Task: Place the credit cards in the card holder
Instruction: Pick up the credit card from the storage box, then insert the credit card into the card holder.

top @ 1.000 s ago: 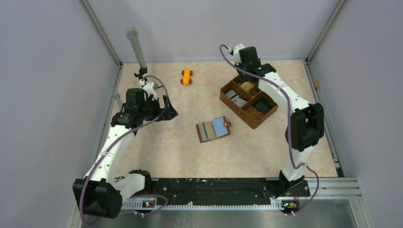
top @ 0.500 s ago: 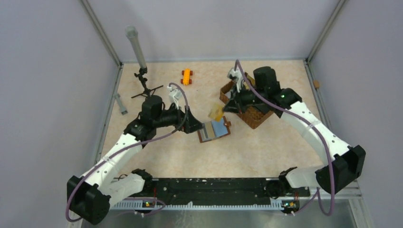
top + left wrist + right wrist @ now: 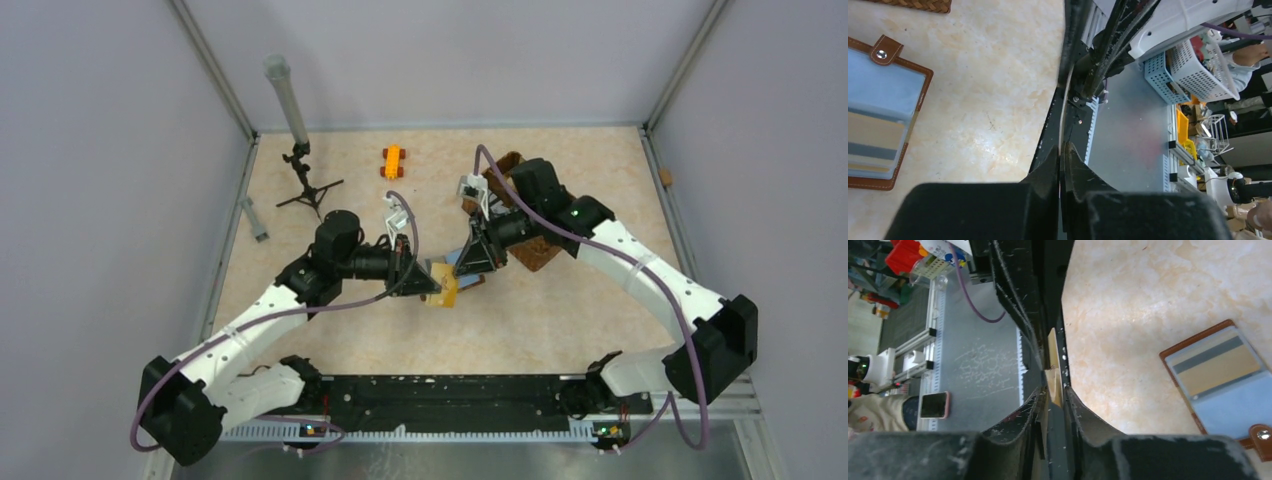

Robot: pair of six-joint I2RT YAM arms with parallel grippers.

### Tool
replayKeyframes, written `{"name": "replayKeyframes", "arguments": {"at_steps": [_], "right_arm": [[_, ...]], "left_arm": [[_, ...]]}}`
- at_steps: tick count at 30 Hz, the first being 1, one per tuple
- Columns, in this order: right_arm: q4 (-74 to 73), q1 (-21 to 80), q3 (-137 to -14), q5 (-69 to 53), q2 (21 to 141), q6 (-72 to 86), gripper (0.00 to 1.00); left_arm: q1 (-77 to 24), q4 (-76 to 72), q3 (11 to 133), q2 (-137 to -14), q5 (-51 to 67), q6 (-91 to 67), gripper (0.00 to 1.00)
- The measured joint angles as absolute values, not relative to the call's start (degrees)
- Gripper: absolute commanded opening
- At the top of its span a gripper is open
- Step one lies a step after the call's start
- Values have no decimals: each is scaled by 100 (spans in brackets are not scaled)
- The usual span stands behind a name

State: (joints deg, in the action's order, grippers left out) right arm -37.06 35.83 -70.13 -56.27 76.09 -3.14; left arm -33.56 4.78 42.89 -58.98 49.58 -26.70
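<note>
The gold credit card (image 3: pixel 445 292) hangs on edge well above the table between both grippers. My left gripper (image 3: pixel 432 284) is shut on it; in the left wrist view the card (image 3: pixel 1064 110) runs edge-on out of the closed left gripper (image 3: pixel 1063 147). My right gripper (image 3: pixel 468 268) stands open around the same card (image 3: pixel 1053 375), with the right gripper (image 3: pixel 1054 388) showing a gap beside it. The card holder (image 3: pixel 470 281) lies open under them, mostly hidden from above. The wrist views show the holder (image 3: pixel 878 100) (image 3: pixel 1223 370), with blue pockets and tan and grey stripes.
The brown woven basket (image 3: pixel 535 255) sits behind the right arm, largely covered by it. An orange toy (image 3: pixel 393 161) lies at the back. A small black tripod (image 3: pixel 305 190), a grey tube (image 3: pixel 285 100) and a grey stick (image 3: pixel 258 222) stand at the back left.
Both arms swung in to the middle over the holder. The right gripper brought the gold card from the basket, the left gripper shut on it, and the right jaws parted.
</note>
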Motion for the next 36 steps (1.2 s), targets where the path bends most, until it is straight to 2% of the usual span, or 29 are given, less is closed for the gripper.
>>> {"name": "replayKeyframes", "arguments": {"at_steps": [1,2,3,6,11,13,15,16,17,20,21,23,28,36], "right_arm": [[-3607,3581,-6997,-5559,7634,-217,47],[-3481,3577,-6954,-5527,7647,-93,54],[-3262,3577,-6853,-5509,7647,51,57],[-2585,3583,-6464,-5452,7636,528,56],[-1238,3583,-5533,-5411,7581,1588,37],[-648,3583,-5194,-5411,7550,2043,24],[-49,3583,-4910,-5415,7502,2519,4],[222,3583,-4805,-5408,7465,2709,0],[403,3583,-4740,-5406,7430,2834,0],[790,3583,-4571,-5290,7317,3210,0],[829,3583,-4569,-5172,7306,3251,0],[760,3566,-4569,-4794,7303,3242,0],[113,3417,-4574,-3658,7522,3052,0],[-285,3319,-4574,-2598,8490,2895,0]], "left_arm": [[-3371,399,4244,-5870,4995,-2707,0],[-3382,298,4189,-5830,5006,-2735,0],[-3385,167,4099,-5771,4967,-2783,0],[-3385,-381,3675,-5496,4700,-3111,0],[-3385,-1308,3057,-5175,4230,-3771,0],[-3385,-1616,2943,-5135,4042,-3966,0],[-3385,-1782,2867,-5103,3881,-4082,0],[-3382,-1813,2834,-5100,3798,-4125,0],[-3376,-1848,2814,-5100,3728,-4165,12],[-3347,-1887,2801,-5103,3529,-4206,72],[-3350,-1872,2801,-5103,3439,-4237,80],[-3356,-1704,2803,-5103,3190,-4224,88],[-3369,-718,2805,-5177,2093,-4252,89],[-3369,-106,2808,-6504,1409,-4648,72]]}}
